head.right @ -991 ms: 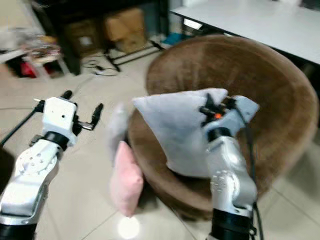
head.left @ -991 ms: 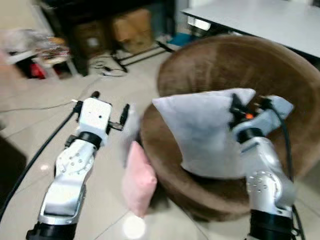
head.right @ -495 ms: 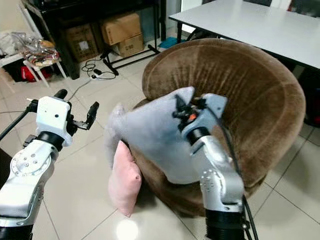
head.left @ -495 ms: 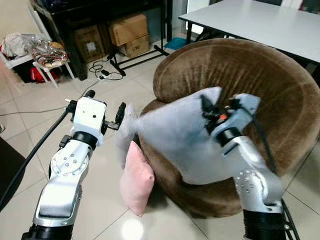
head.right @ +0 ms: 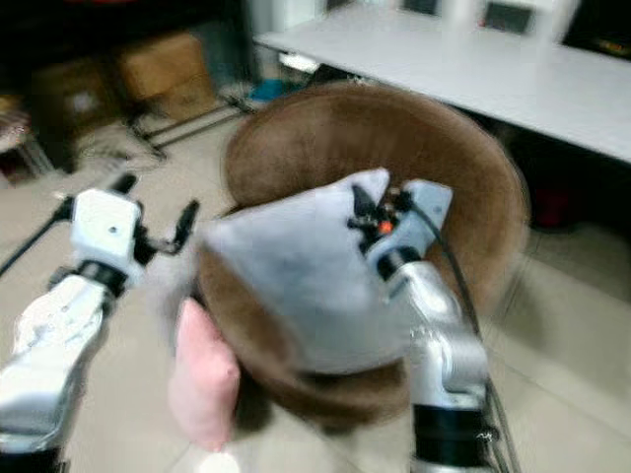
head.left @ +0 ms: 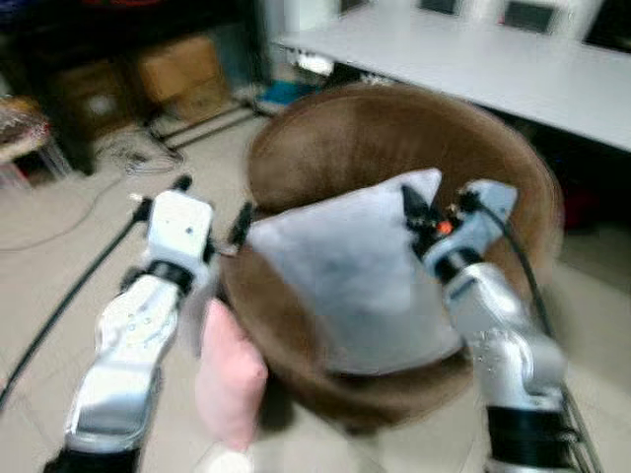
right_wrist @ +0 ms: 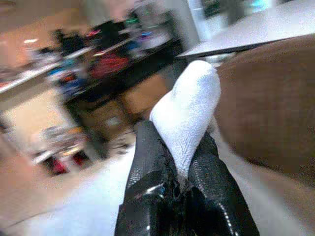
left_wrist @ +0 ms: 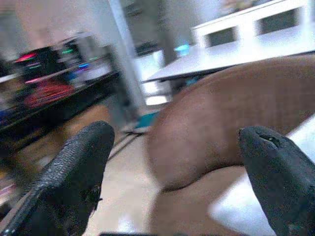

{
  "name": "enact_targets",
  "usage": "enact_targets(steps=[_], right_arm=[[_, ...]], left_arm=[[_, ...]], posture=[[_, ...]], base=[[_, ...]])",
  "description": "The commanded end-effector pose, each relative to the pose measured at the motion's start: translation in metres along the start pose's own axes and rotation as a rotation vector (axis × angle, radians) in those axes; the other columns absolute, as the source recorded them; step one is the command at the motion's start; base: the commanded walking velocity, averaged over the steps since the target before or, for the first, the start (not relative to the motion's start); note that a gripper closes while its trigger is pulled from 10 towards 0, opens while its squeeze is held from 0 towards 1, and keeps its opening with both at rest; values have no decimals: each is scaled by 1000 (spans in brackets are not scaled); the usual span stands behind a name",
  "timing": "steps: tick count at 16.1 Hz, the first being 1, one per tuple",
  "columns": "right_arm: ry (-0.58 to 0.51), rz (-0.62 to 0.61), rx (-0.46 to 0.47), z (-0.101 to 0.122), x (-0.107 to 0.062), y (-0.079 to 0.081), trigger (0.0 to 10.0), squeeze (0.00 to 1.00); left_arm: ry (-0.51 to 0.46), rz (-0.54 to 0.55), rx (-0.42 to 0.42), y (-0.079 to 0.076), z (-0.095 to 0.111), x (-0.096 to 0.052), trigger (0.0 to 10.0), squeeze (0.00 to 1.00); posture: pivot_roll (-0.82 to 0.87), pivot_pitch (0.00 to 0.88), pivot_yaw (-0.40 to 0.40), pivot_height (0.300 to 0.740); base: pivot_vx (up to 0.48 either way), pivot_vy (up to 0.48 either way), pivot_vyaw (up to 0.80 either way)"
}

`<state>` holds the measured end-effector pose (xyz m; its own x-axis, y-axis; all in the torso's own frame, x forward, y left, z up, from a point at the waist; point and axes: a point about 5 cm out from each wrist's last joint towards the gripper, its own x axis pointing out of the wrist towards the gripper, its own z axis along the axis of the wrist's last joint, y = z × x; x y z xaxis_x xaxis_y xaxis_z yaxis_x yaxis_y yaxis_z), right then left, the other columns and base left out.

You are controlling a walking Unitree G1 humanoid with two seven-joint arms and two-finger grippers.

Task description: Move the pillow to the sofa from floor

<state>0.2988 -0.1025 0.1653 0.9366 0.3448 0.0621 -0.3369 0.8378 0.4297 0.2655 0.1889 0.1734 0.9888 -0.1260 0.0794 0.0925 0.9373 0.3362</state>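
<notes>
The right claw pinches the top corner of the soft white square pillow, which hangs just over the seat of the round brown plush sofa. The left claw stands open beside the pillow's left edge.

Frames were blurred. A pink cushion stood upright on the tiled floor. A long white table ran along the far side. Cardboard boxes sat under dark shelving at the far left, with cables on the floor nearby.
</notes>
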Motion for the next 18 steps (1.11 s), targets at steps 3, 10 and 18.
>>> enact_targets(steps=[3,10,18], right_arm=[[-74,33,-34,18,-1,1,10000,0],[-66,55,-44,17,0,1,10000,0],[-60,75,-69,17,2,2,10000,0]], left_arm=[[-37,-28,-14,-7,9,3,10000,0],[-33,-32,-5,-7,8,1,10000,0],[-31,-33,4,-7,7,2,10000,0]], posture=[[-41,0,31,740],[-37,0,32,740],[-30,0,24,740]], base=[[250,0,0],[249,0,-63],[120,0,-163]])
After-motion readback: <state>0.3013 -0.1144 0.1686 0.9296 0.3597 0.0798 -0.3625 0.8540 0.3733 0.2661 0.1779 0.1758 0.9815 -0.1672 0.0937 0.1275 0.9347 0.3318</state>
